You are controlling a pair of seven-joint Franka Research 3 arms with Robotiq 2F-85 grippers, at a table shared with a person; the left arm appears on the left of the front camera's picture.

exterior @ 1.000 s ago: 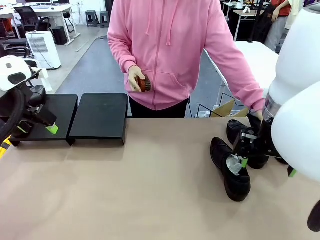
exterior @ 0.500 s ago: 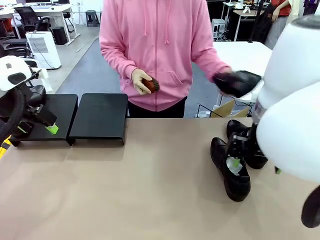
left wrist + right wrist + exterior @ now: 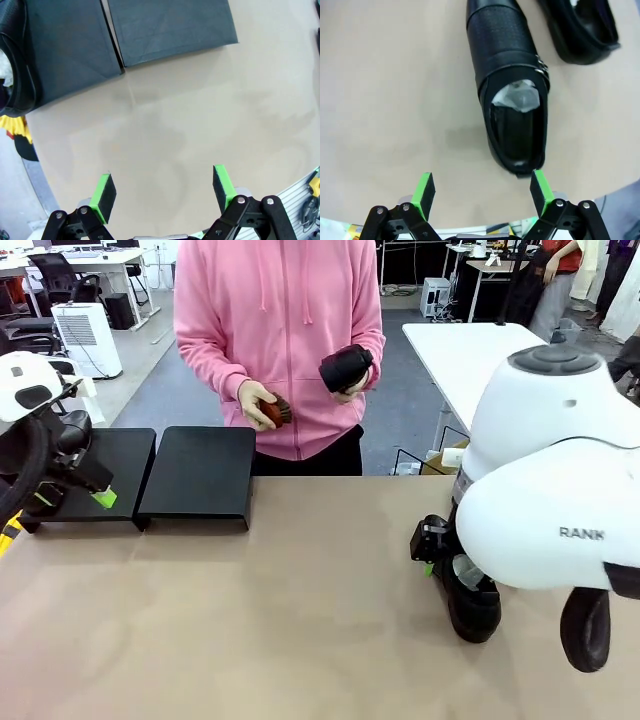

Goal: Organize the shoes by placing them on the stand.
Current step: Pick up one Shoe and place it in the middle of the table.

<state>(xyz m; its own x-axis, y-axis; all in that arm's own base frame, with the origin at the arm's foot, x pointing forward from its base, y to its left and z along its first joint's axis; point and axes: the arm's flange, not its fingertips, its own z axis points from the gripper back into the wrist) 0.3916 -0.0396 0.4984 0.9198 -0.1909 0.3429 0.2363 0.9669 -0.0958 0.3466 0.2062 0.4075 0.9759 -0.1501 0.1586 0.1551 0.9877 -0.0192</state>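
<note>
The glossy black leather shoe (image 3: 512,100), paper-stuffed, lay on the tan bench (image 3: 395,100), well apart from the matte-black stand (image 3: 195,475). Likely stiff, slick, light: grip across the heel collar. The right pincer (image 3: 482,186) and left pincer (image 3: 162,187) gaped wide, empty.

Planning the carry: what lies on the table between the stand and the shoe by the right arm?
Front view: bare tabletop between the stand and the black shoe.

The counter (image 3: 290,600) lies bare between the stand (image 3: 200,472) and the shoes (image 3: 512,90). The left end effector (image 3: 72,498) blocks the stand's left unit.
</note>
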